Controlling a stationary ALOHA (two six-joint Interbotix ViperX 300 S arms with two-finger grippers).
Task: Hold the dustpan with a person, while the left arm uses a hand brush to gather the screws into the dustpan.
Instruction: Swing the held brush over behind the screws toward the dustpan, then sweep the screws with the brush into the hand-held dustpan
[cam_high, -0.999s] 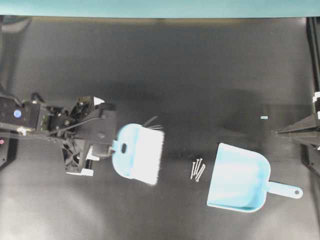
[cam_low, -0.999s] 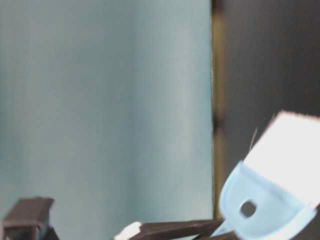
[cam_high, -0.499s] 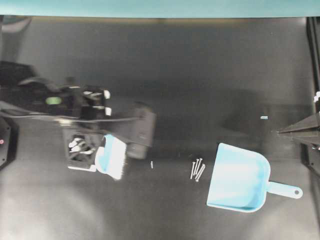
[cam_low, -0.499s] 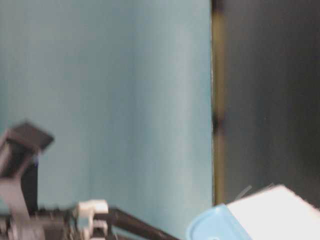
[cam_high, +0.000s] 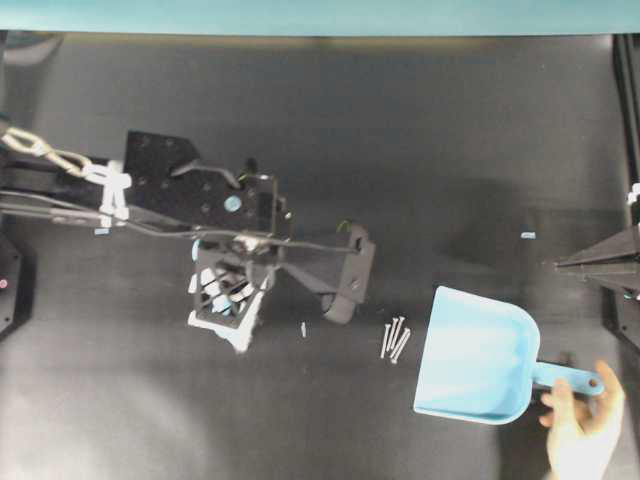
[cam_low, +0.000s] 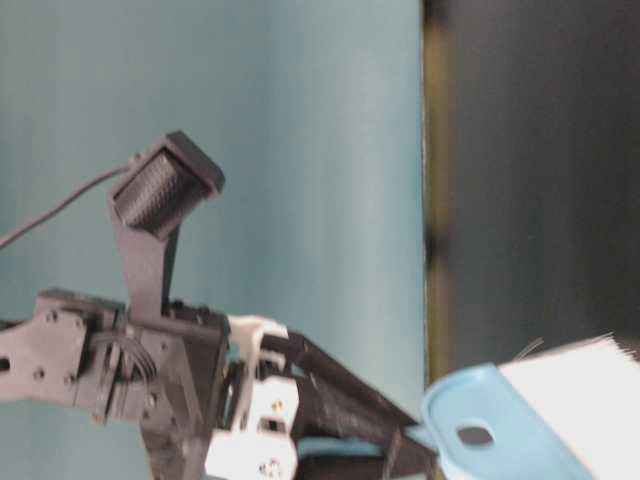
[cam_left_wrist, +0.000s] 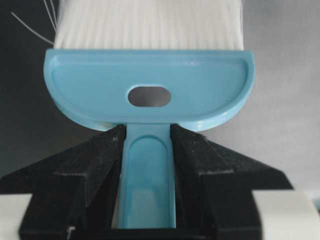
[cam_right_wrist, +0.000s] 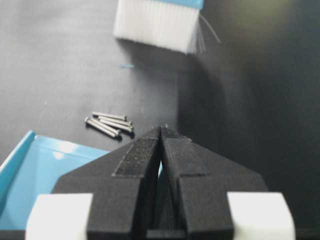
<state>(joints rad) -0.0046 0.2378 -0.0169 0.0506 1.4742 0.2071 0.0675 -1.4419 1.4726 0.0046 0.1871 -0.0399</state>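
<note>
The left hand (cam_left_wrist: 147, 195) clamps the hand brush (cam_left_wrist: 148, 85) by its handle. The right hand (cam_right_wrist: 160, 131) is closed, empty. The person (cam_high: 583, 432) touches the dustpan (cam_high: 480, 358) handle.

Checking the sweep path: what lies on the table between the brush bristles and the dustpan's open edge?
In the overhead view, a small bit of blue tape and the cluster of screws lie between the hand brush and the dustpan; otherwise bare mat.

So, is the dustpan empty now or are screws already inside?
Empty: the dustpan tray shows bare blue, and the screws lie on the table just outside its open edge.
</note>
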